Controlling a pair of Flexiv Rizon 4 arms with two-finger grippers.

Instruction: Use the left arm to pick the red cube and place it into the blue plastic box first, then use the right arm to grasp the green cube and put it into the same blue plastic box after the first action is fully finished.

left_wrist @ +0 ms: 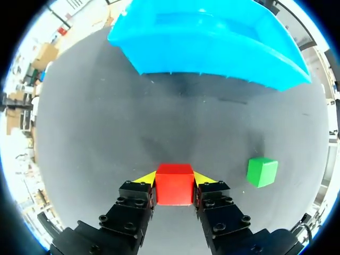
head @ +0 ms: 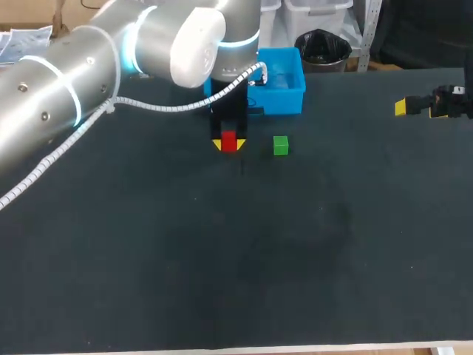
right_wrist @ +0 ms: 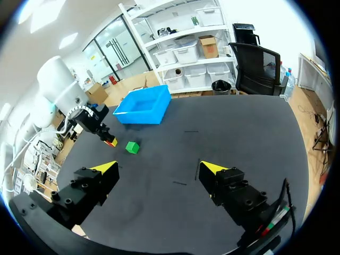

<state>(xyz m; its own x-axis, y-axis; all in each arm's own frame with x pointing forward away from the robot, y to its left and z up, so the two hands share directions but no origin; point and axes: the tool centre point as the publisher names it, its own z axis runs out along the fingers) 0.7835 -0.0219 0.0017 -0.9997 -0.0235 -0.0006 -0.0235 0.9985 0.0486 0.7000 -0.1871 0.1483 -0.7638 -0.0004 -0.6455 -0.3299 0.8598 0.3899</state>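
The red cube (head: 229, 140) rests on the dark table in front of the blue plastic box (head: 294, 97). My left gripper (head: 228, 145) is down over the cube. In the left wrist view both yellow-tipped fingers (left_wrist: 144, 178) press against the two sides of the red cube (left_wrist: 174, 183), so the gripper is shut on it. The green cube (head: 280, 145) lies a short way to the right of it, free, and shows beside the gripper (left_wrist: 262, 171). My right gripper (right_wrist: 159, 167) hangs open and holds nothing, far off at the table's right side (head: 405, 107).
The blue box (left_wrist: 212, 53) lies just ahead of the left gripper, and nothing shows inside it. In the right wrist view my left arm (right_wrist: 85, 117) stands over the cubes next to the box (right_wrist: 143, 109). Bare dark tabletop (head: 244, 259) spreads across the near half.
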